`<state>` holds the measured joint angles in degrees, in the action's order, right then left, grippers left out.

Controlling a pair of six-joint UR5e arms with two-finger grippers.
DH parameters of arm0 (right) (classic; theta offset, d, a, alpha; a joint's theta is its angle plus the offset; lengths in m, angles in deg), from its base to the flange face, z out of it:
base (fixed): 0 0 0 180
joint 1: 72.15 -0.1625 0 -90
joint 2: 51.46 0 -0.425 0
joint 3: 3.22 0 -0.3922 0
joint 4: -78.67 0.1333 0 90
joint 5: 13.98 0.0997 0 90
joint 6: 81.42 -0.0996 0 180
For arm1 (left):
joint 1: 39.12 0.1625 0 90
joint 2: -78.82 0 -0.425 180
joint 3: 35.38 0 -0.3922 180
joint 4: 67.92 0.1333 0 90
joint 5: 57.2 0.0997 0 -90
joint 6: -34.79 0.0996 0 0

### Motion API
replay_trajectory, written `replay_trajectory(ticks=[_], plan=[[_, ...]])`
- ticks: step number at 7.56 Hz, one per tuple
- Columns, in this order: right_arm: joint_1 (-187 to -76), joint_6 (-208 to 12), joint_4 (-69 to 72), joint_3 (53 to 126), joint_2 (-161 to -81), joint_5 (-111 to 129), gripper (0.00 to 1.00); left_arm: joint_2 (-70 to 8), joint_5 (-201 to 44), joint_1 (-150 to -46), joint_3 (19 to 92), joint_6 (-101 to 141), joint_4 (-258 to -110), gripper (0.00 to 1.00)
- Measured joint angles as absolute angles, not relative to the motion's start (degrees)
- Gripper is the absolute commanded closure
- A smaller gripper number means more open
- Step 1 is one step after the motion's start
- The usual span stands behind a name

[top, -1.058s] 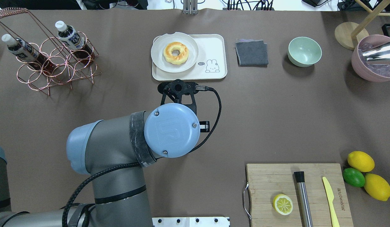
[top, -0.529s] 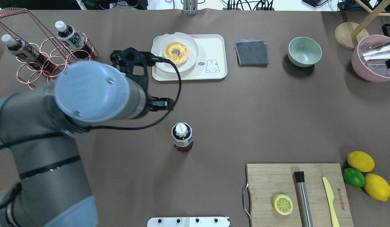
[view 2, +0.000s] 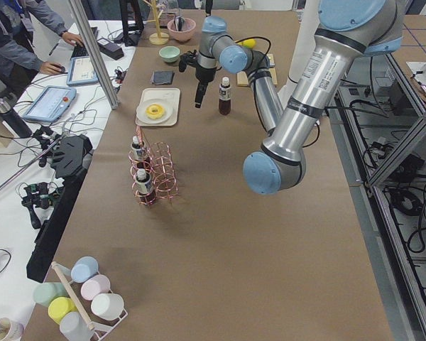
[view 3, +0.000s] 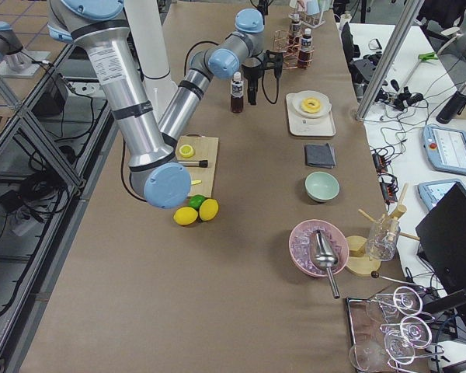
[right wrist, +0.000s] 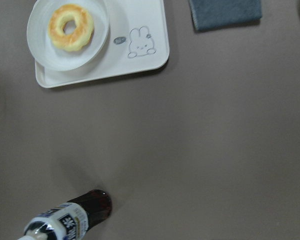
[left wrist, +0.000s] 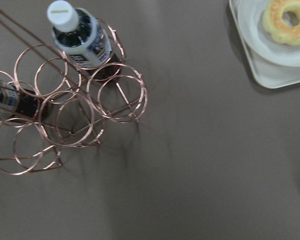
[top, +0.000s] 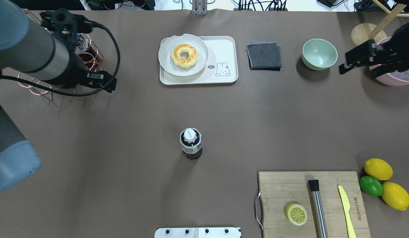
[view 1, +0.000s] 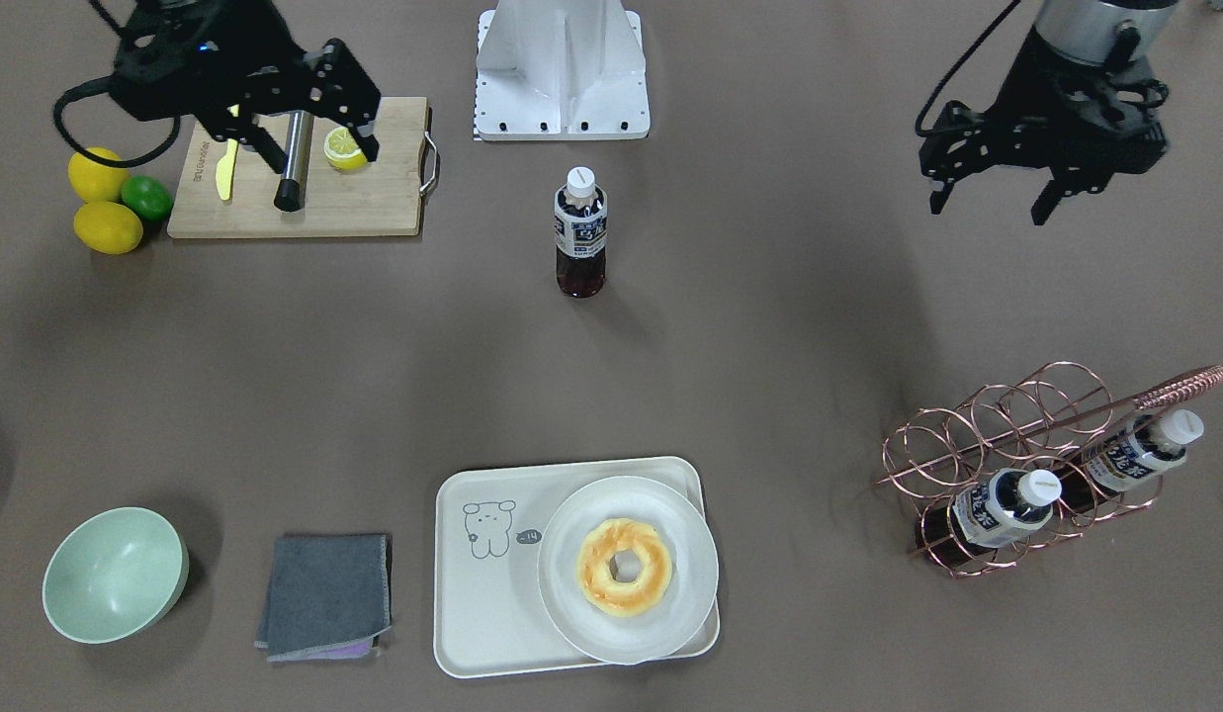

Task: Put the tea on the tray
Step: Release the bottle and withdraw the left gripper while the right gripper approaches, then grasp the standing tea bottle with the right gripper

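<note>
The tea (top: pixel 190 145) is just standing upright on its own in the middle of the table (top: pixel 273 125), cap up, nothing touching it. It's well apart from the tray (top: pixel 225 49), which sits toward the table's far edge from the robot. Half the tray is taken up by a plate (top: pixel 167 62) with a donut (top: pixel 184 55) on it, and the plate pokes a bit over the tray's rim. The half with the little drawing is bare.

Left gripper (view 1: pixel 987 203) hangs in the air off on the robot's left, fingers spread wide, holding nothing. In the overhead view it's up by the copper rack (view 1: pixel 997 445), where two more bottles (view 1: pixel 1002 506) sit. Right gripper (view 1: pixel 322 153) is also up off the table, way over on the right, fingers wide apart and empty too. Its wrist camera looks down on the tea and the tray. A grey cloth (top: pixel 264 55) lies near the tray.
</note>
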<state>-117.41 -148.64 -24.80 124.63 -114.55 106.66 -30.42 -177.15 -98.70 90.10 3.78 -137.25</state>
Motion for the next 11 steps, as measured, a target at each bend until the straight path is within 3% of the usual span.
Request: replay_trajectory(ticks=[4,9,10,11], plan=[[-100.27,-157.98,-38.38,116.35,-94.86,90.45,0.04,-23.32,-185.06,-109.39,82.24,18.90,-146.23,0.03],[-95.74,-158.24,-35.06,104.98,-89.05,85.63,0.14,-21.60,-185.44,-110.39,80.98,19.62,-149.67,0.03],[-95.46,-157.93,-34.62,104.09,-89.11,85.48,0.25,-21.14,-185.47,-110.40,81.12,19.60,-149.98,0.03],[-95.21,-157.62,-34.42,103.32,-89.19,85.29,0.42,-20.83,-185.46,-110.40,81.14,19.59,-150.15,0.03]])
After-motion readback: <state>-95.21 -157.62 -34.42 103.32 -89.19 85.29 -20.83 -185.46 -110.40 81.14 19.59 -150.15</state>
